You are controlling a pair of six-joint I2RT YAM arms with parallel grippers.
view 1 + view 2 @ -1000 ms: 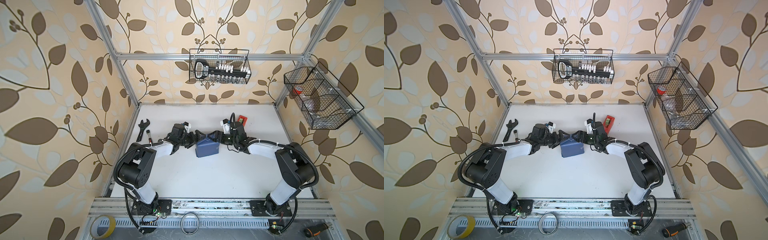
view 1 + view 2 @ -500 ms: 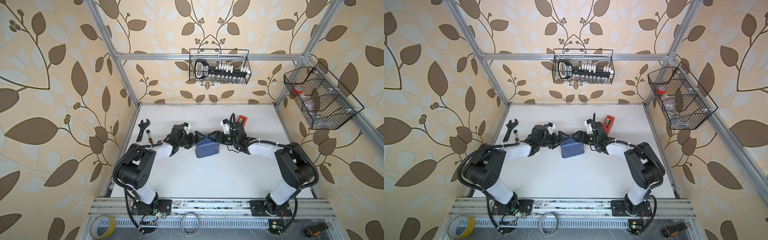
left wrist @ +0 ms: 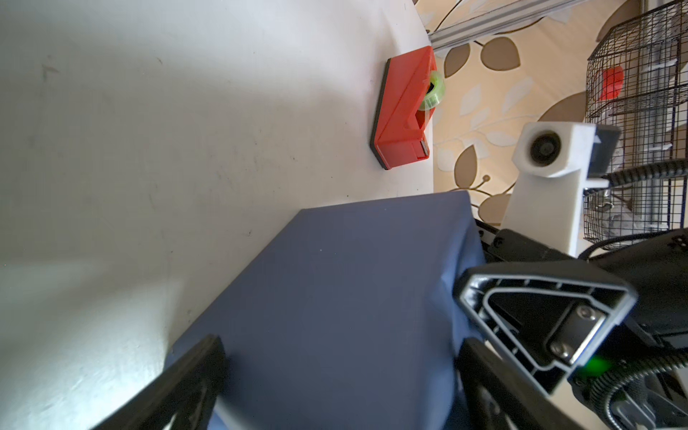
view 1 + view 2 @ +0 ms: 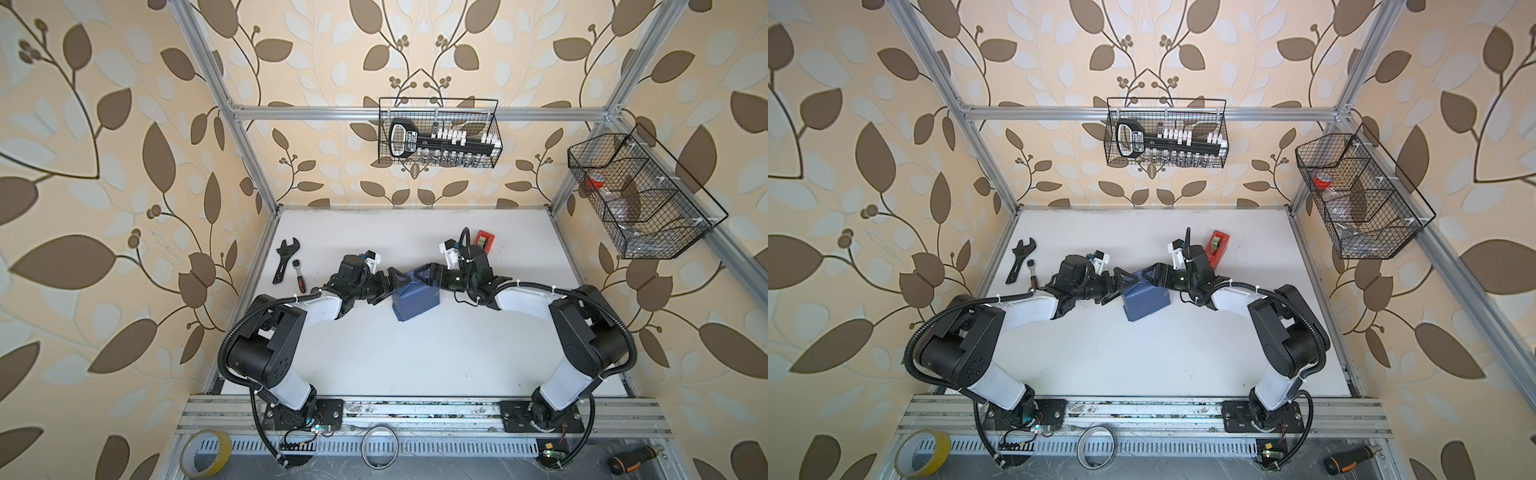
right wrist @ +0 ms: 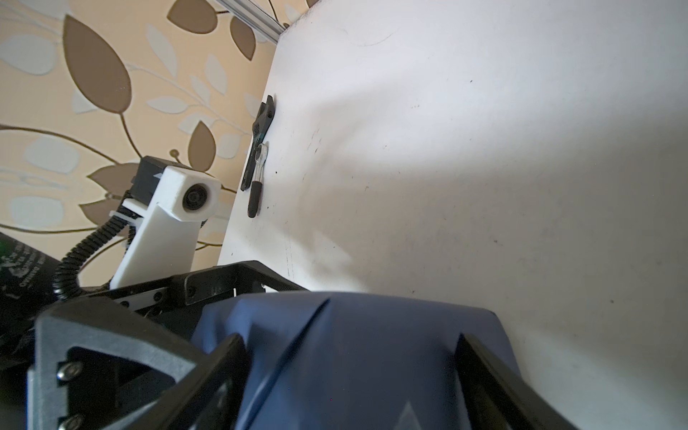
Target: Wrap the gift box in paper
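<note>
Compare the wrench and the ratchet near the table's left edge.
The wrench is black all over, while the ratchet has a shiny metal head on a dark handle. The wrench is longer than the ratchet. The wrench lies nearer the edge, with the ratchet on its inner side. Both lie flat on the table, side by side.

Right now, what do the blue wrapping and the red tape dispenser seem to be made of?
The wrapping paper: thin matte sheet, slate-blue; sharp fold creases show it. The tape dispenser: probably moulded plastic, red, smooth, slightly glossy, with a black underside.
</note>
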